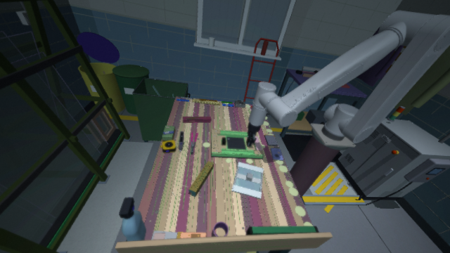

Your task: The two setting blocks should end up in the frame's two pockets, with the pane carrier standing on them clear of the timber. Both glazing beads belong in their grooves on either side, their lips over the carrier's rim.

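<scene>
The second setting block is mostly hidden between the fingers of my gripper, which stands closed on it at the right end of the green frame in the middle of the bench. The other setting block sits as a small dark piece in the frame's left pocket. The frame's dark centre panel lies between the two. The pale blue pane carrier lies flat on the bench in front of the frame, apart from it. One olive glazing bead lies at an angle to the carrier's left. A maroon bead lies behind the frame.
Green bins stand behind the bench's left rear corner. A yellow tape measure, a knife and pliers lie left of the frame. A spray bottle, a tape roll and a green bar line the front edge.
</scene>
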Tool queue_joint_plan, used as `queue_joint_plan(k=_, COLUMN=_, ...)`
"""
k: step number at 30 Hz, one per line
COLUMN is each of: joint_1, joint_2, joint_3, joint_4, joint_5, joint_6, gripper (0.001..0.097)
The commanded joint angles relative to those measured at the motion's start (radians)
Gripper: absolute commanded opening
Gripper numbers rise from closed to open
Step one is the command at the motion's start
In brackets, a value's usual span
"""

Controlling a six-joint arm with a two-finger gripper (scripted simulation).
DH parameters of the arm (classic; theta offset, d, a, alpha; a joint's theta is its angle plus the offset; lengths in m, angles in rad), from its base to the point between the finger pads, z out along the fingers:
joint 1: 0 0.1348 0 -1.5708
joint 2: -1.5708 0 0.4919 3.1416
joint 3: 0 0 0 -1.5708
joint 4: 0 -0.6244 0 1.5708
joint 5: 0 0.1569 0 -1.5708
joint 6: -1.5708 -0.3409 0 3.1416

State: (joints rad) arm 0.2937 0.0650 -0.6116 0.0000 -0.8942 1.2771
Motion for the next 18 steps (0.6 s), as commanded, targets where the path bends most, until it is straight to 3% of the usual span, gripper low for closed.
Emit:
queue_joint_plan(k=1, joint_1=0.000, joint_2=-0.001, joint_3=0.001, joint_4=0.000, joint_5=0.000, joint_6=0.000, gripper=0.0520)
queue_joint_plan(k=8, joint_1=0.000, joint_2=-0.001, joint_3=0.001, joint_4=0.000, joint_5=0.000, joint_6=0.000, gripper=0.0650)
queue_joint_plan(k=18, joint_1=0.000, joint_2=-0.001, joint_3=0.001, joint_4=0.000, joint_5=-0.001, joint_6=0.000, gripper=0.0650)
